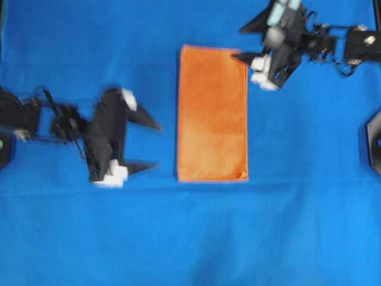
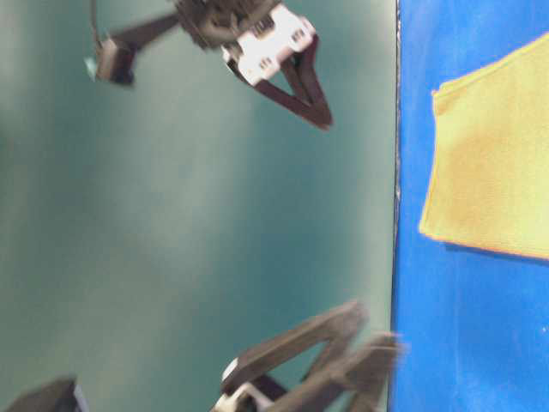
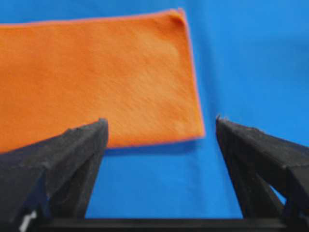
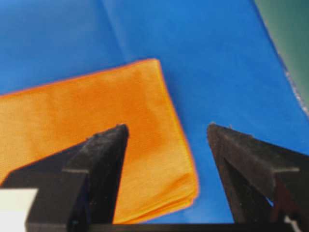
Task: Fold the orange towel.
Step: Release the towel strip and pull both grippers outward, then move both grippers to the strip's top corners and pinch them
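Lying folded: orange towel, between both grippers.
Left gripper: jaws wide, empty.
Right gripper: jaws wide, empty.

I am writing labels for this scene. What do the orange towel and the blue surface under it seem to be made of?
The orange towel: seemingly a soft microfibre or terry cloth, matte; the left wrist view shows a fine fuzzy nap and a thin hem along the edge.

The blue cloth: apparently a thin woven fabric, smooth and matte; faint creases run across it. The exact fibre cannot be told.
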You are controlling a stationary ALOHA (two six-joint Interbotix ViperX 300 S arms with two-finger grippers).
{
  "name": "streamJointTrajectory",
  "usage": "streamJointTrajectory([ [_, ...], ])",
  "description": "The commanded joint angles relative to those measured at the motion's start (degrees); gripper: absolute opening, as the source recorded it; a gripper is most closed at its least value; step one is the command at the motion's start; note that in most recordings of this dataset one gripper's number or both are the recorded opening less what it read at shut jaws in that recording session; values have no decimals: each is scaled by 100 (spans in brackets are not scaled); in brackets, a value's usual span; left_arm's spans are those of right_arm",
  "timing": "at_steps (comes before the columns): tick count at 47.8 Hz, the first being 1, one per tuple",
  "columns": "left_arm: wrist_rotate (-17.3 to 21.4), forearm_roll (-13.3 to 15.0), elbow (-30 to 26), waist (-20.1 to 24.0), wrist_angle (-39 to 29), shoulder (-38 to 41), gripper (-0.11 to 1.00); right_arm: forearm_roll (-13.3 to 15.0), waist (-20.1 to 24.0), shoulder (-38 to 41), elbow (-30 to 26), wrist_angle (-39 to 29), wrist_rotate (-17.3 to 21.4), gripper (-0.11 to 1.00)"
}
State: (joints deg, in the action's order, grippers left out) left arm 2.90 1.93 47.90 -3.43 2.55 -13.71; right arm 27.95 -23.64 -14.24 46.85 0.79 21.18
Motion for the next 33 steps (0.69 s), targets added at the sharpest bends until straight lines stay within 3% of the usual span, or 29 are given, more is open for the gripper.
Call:
streamJointTrajectory([
  [1,-9,-9,290,158,563,-448,86,-123,132,-598,343,281,70,66],
  [14,-26,9,1230,677,1547,-1327,85,-483,615,-1960,1450,914,396,66],
  [20,-35,18,1494,861,1784,-1441,85,-712,633,-2232,1819,1239,413,66],
  [33,-123,26,1503,967,1819,-1389,85,-800,624,-2206,1907,1415,396,66],
])
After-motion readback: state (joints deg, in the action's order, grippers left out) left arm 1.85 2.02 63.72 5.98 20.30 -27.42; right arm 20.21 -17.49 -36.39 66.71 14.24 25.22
